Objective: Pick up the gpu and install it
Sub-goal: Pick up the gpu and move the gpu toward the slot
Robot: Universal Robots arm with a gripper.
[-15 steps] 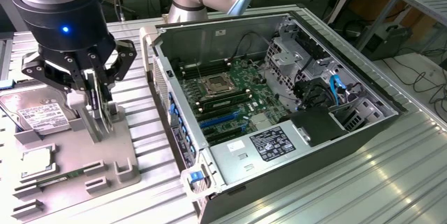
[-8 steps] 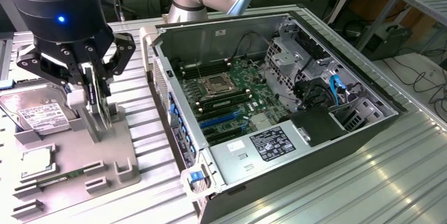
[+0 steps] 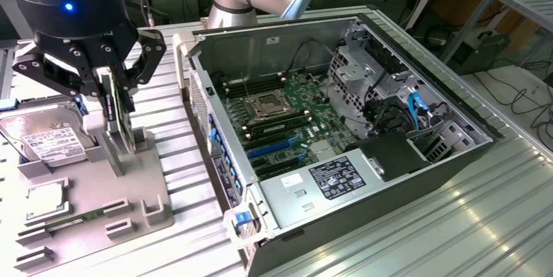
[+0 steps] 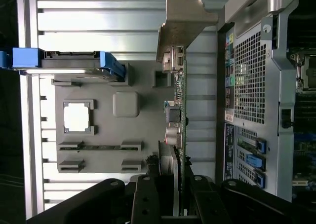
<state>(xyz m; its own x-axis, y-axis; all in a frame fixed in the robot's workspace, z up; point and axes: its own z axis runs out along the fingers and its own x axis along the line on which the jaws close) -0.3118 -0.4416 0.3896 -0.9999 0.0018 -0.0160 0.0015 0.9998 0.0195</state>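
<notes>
Gripper (image 3: pixel 111 96): black fingers pinched on the top edge of the gpu (image 3: pixel 119 140), at the exterior view's left.
Gpu: upright on edge at a slot of the grey fixture tray (image 3: pixel 149 189); can't tell if it's clear of it.
Hard drive (image 3: pixel 43 136): on the tray, just beside the gpu.
Computer case (image 3: pixel 259 37): open, motherboard (image 3: pixel 289 118) exposed, on the exterior view's right.

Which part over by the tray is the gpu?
On the exterior view's left, beside the open computer case, sits a grey parts tray. Above it the claw grips the gpu: a thin dark card standing on edge, as does the boxy silver hard drive; the square chip lies flat.
</notes>
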